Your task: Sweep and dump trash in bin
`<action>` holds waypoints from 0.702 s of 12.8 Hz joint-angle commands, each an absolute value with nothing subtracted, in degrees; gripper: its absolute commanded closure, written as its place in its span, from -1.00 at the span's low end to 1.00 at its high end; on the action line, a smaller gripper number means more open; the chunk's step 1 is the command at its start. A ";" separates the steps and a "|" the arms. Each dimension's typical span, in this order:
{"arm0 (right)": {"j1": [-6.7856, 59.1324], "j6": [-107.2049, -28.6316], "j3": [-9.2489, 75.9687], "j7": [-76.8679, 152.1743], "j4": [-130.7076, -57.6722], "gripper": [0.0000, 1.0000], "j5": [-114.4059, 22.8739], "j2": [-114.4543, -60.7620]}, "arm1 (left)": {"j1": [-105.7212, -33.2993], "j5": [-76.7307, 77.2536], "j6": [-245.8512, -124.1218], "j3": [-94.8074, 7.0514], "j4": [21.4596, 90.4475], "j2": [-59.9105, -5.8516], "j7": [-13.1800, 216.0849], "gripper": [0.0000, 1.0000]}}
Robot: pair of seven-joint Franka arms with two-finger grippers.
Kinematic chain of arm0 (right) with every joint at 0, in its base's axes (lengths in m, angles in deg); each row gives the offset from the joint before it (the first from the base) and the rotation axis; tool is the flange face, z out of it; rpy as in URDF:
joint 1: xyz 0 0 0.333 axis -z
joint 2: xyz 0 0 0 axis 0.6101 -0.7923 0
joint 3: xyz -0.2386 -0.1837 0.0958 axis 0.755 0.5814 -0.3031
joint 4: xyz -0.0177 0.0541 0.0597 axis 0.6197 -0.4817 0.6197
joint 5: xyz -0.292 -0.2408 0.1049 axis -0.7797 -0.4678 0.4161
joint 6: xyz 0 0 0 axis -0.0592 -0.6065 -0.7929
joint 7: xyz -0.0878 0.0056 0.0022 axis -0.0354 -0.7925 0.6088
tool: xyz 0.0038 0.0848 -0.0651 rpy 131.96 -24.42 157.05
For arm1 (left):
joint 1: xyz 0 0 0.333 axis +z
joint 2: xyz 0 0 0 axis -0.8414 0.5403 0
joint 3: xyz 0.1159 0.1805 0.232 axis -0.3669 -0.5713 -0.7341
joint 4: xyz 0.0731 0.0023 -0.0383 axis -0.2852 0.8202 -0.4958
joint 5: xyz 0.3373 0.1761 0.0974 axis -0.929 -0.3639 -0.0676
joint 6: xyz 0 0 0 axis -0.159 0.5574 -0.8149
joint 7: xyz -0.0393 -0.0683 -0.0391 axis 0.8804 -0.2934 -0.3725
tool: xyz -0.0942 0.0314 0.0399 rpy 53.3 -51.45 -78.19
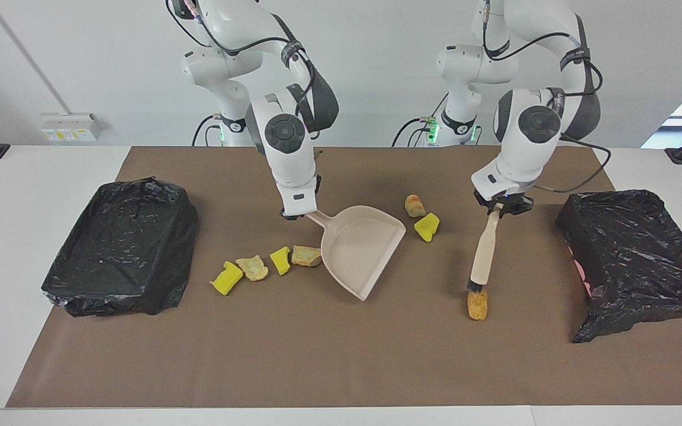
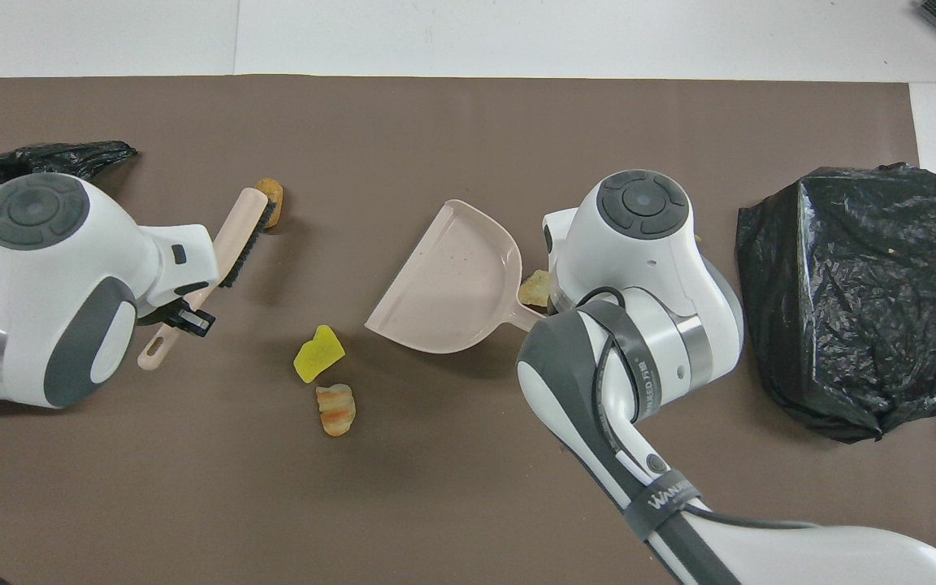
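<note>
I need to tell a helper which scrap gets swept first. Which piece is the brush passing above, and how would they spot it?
Start at the black bin bag at the left arm's end of the table. Beside it, the brush slants down from the left claw. Its bristles pass above a tan-orange lump, alone, farther from the robots than any other scrap.

I see the brush (image 2: 234, 236) bristles passing above a tan lump (image 2: 271, 192). The dustpan (image 2: 450, 279) sits mid-mat (image 2: 468, 487). A yellow chunk (image 2: 318, 354) lies beside an orange lump (image 2: 335, 409).

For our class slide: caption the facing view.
Left gripper moves brush above a tan lump; right gripper holds dustpan.
</note>
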State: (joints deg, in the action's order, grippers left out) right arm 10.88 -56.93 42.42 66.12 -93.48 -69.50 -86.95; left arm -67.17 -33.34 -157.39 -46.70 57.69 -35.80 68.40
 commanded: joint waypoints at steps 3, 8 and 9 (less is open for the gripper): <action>9.40 -62.11 42.14 76.94 -103.81 1.00 -72.21 -80.53 | -63.01 -36.37 -158.74 -46.12 40.29 -21.16 61.41 1.00; 2.19 -62.64 42.14 58.15 -107.76 1.00 -79.87 -76.67 | -61.51 -36.48 -164.37 -46.11 39.12 -18.42 47.80 1.00; 2.18 -64.82 42.14 58.22 -109.69 1.00 -79.96 -75.97 | -61.60 -36.39 -163.42 -46.11 40.61 -19.03 46.91 1.00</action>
